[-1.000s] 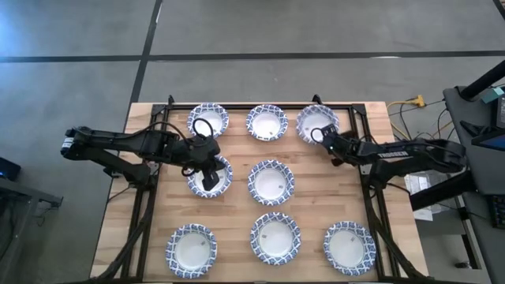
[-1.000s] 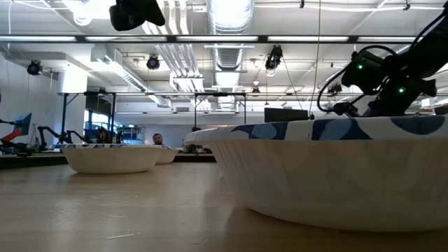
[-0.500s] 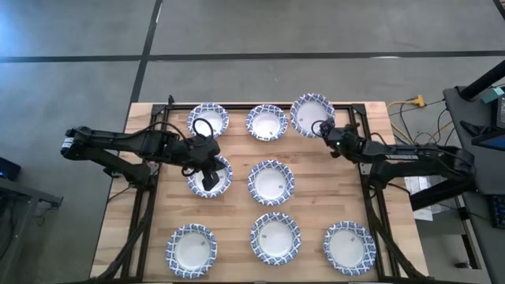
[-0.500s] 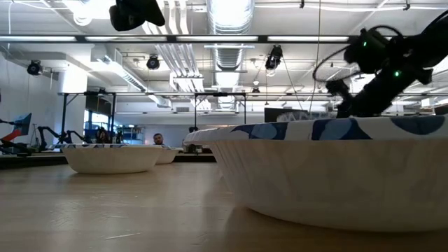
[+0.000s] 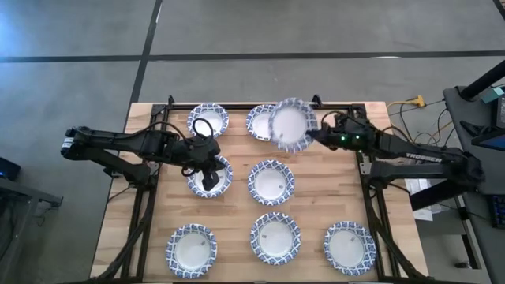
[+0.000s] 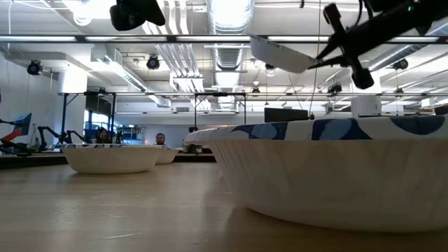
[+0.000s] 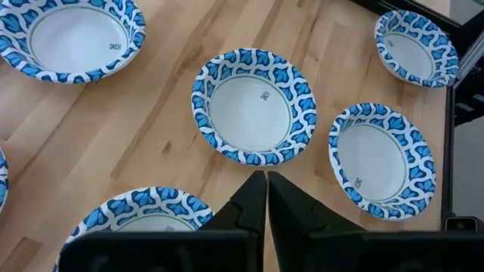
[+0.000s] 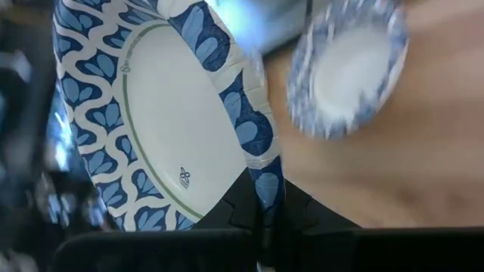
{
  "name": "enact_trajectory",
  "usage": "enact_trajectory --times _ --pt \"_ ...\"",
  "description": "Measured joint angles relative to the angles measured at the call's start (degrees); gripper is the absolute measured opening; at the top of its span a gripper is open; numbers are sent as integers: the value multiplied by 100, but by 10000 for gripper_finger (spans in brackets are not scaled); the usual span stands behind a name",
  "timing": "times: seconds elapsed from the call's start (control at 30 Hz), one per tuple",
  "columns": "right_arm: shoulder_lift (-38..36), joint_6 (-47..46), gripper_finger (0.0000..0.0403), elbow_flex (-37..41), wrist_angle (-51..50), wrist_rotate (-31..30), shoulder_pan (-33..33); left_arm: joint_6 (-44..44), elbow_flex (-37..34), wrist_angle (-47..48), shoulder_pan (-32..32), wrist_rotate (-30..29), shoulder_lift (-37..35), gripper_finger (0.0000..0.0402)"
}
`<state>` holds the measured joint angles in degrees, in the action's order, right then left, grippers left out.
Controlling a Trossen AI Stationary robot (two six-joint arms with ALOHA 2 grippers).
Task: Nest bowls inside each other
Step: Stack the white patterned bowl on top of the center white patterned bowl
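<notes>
Several blue-and-white patterned bowls sit on their bases on the wooden table. My right gripper (image 5: 314,136) is shut on one bowl (image 5: 290,125) and holds it in the air, overlapping the far middle bowl (image 5: 259,122). In the low view this bowl (image 6: 280,54) hangs tilted, high above the table. My left gripper (image 5: 209,181) is shut and stands over the middle-left bowl (image 5: 223,175). Its fingertips (image 7: 266,189) are closed, with that bowl's rim (image 7: 144,210) well below them. My right gripper pinches the bowl's rim (image 8: 265,181) between its two fingers, on the side facing the table's right. The fingers come about level from the right. The bowl is lifted clear and tilted, its white inside (image 8: 174,128) facing the wrist camera. My left gripper: its fingers do not touch the bowl below.
Other bowls stand at the far left (image 5: 208,120), the centre (image 5: 271,181), and along the near edge (image 5: 192,250) (image 5: 275,237) (image 5: 349,247). A large bowl (image 6: 336,175) fills the low view's foreground. A black frame (image 5: 359,118) borders the table. The far right corner shows bare wood.
My right gripper has lifted its bowl off the far right corner and carried it up and toward the table's left. The bowl now hangs tilted over the far middle bowl.
</notes>
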<state>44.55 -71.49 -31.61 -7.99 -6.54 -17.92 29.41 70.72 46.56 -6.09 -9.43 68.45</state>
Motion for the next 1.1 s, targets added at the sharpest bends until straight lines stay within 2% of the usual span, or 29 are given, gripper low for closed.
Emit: enact_trajectory --times 0.13,0.2,0.47,0.6,0.83,1.1 --pt "432 265 9 -772 -1349 494 355 -28 0 -99 2 0 0 0" --pt "772 455 9 -1109 -1722 851 451 -37 0 -154 2 0 0 0" --pt "2725 1527 9 -2197 -2005 2614 498 -473 0 -309 11 0 2 0" --pt "3740 2169 9 -2720 -2446 3116 474 -476 0 -309 11 0 2 0" --pt "4974 3115 9 -3624 -3622 3240 466 -435 0 -306 11 41 2 0" --pt "5303 3486 9 -3979 -3941 2654 465 -430 0 -302 9 187 2 0"
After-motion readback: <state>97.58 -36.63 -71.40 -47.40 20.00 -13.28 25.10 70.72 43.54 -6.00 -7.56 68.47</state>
